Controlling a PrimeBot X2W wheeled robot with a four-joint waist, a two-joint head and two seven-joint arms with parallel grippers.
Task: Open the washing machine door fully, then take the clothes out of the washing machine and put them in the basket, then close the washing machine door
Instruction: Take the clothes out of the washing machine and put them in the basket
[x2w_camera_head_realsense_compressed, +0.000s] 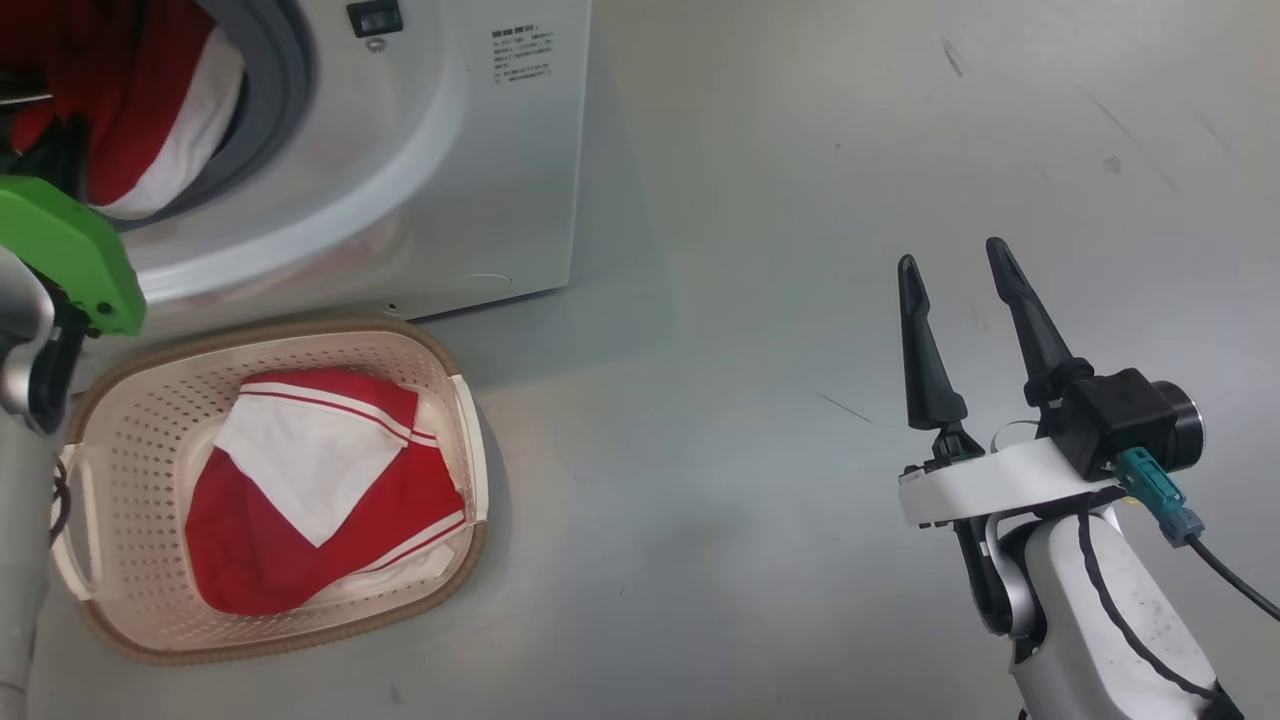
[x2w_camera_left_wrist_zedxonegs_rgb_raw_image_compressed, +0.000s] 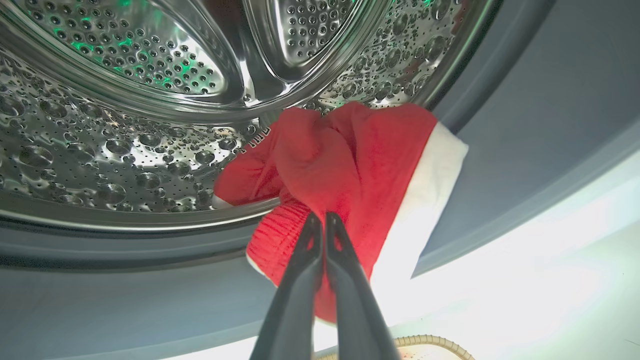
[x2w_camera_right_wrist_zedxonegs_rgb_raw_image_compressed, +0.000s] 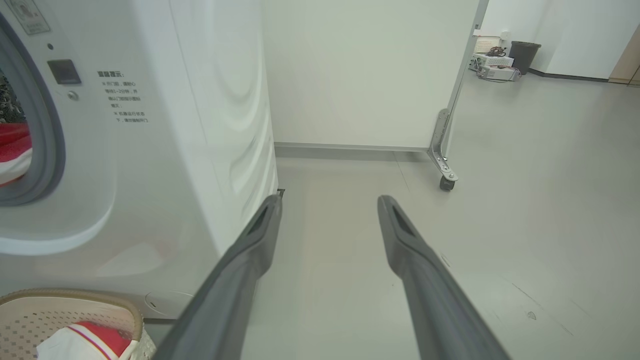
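The washing machine stands at the upper left with its round opening uncovered; its door is out of view. A red and white garment of the clothes hangs over the grey seal at the mouth of the steel drum. My left gripper is shut on its red fabric. The same garment shows in the opening, beside my left arm's green part. Another red and white garment lies in the basket on the floor before the machine. My right gripper is open and holds nothing.
Grey floor stretches to the right of the machine and basket, under my right gripper. A white partition on a caster stands behind the machine. A dark bin and boxes sit far back.
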